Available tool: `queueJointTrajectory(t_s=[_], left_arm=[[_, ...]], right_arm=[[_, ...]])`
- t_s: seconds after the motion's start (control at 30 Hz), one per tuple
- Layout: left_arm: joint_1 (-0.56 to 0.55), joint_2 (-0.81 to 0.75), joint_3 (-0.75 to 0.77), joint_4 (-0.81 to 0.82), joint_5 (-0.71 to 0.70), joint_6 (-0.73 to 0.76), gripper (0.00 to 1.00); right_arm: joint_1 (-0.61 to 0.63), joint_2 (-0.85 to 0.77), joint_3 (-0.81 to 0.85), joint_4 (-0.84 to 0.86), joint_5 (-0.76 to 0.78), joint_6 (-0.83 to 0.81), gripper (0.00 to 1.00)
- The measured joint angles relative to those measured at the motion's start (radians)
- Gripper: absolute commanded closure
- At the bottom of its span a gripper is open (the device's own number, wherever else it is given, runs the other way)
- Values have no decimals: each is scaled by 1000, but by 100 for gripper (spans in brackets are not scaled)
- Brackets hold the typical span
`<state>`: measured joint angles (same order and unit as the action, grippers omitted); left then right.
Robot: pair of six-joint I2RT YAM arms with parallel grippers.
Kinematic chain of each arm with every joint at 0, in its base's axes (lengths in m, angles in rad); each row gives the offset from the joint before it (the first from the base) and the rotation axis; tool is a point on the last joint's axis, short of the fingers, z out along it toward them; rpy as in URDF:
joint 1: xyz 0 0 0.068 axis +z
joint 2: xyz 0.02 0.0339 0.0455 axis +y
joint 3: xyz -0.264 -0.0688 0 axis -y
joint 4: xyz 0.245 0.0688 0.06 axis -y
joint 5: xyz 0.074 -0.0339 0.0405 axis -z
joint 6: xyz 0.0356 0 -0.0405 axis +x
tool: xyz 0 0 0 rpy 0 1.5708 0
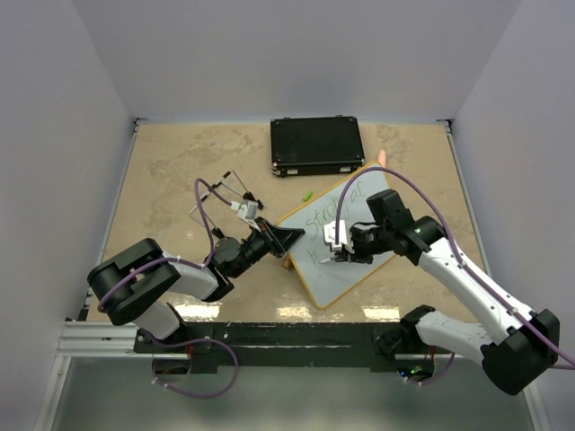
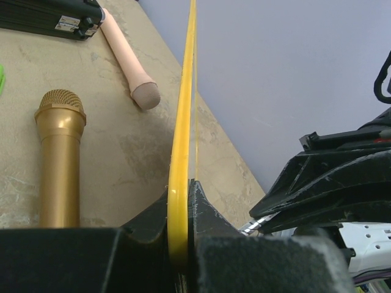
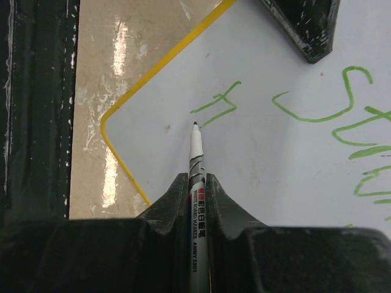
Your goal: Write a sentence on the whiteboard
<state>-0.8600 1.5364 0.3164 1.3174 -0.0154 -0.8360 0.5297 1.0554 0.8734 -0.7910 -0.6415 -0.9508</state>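
Two black grippers meet at one whiteboard (image 1: 334,278), a flat white panel with a thin yellow-orange rim that lies cornerwise just beyond the arm bases. The left gripper (image 1: 289,240) is clamped on the board's left rim, the yellow edge pinched between its fingers. The right gripper (image 3: 197,183) is over the board's near half and grips one slim white marker pen (image 3: 195,152), whose dark tip touches the white surface just below a small green stroke. The sentence (image 3: 311,120), thin green handwriting in two lines, runs from that spot toward the board's far corner.

In the left wrist view, one gold metal microphone (image 2: 58,165) lies on the tan table beside the board's rim. Farther along the rim is one pale pink microphone-shaped rod (image 2: 125,58). One small green cap (image 1: 306,194) sits just beyond the board's far-left edge. Beyond that is one black rectangular case (image 1: 316,146), the only container, lid closed and contents hidden.
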Motion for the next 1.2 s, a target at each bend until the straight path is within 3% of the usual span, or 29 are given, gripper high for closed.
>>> queueJointTrajectory(t_s=[0.5, 1.2], left_arm=[[0, 1, -13, 6, -12, -13, 100], [0, -1, -20, 10, -16, -18, 100]], right_arm=[[-107, -32, 31, 23, -41, 6, 100], [-120, -48, 29, 31, -87, 0, 100]])
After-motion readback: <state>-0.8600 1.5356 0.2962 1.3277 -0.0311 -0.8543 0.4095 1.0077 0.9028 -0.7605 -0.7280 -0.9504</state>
